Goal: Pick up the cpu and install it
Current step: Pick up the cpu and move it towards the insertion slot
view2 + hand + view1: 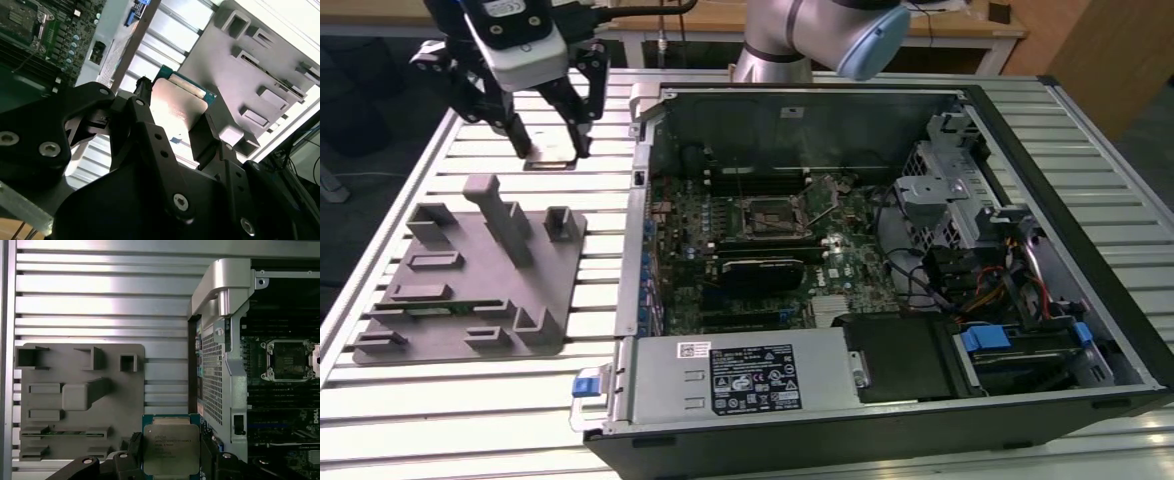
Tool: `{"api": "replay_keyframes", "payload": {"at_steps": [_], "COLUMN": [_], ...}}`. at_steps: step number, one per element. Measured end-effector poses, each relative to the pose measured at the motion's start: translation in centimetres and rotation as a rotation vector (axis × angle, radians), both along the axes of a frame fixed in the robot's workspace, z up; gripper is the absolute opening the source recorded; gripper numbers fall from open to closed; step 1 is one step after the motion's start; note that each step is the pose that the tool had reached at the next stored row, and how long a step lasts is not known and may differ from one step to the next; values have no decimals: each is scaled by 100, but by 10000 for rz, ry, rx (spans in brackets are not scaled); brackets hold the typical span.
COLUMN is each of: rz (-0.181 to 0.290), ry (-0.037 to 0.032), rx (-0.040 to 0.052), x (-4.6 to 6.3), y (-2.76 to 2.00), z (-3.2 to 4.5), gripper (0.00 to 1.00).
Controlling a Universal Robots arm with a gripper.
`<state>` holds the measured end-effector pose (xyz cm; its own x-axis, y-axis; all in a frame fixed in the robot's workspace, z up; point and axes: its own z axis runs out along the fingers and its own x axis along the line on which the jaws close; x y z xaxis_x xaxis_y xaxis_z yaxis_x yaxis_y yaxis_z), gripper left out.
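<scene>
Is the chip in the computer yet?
Not yet, it is out. The gripper holds the cpu over the table, beside the open case.

We see a chip with a silvery-grey top, faint dark print and a green rim, set between the black fingers of the gripper. The holder block is plain matt grey. The table under it is bright silver, striped with parallel grooves. In the exterior view we find the computer case black outside and grey inside, its board dark green with black slots. The power supply is silver with a white label, and the clips are bright blue. The arm is silver-grey with a pale blue cap
</scene>
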<state>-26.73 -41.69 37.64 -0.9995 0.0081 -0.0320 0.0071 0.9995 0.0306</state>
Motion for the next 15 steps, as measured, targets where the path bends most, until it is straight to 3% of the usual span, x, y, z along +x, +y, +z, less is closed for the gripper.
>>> {"api": "replay_keyframes", "payload": {"at_steps": [15], "rz": [-1], "ry": [1], "rx": [0], "x": [324], "y": [0], "z": [0], "gripper": [55]}}
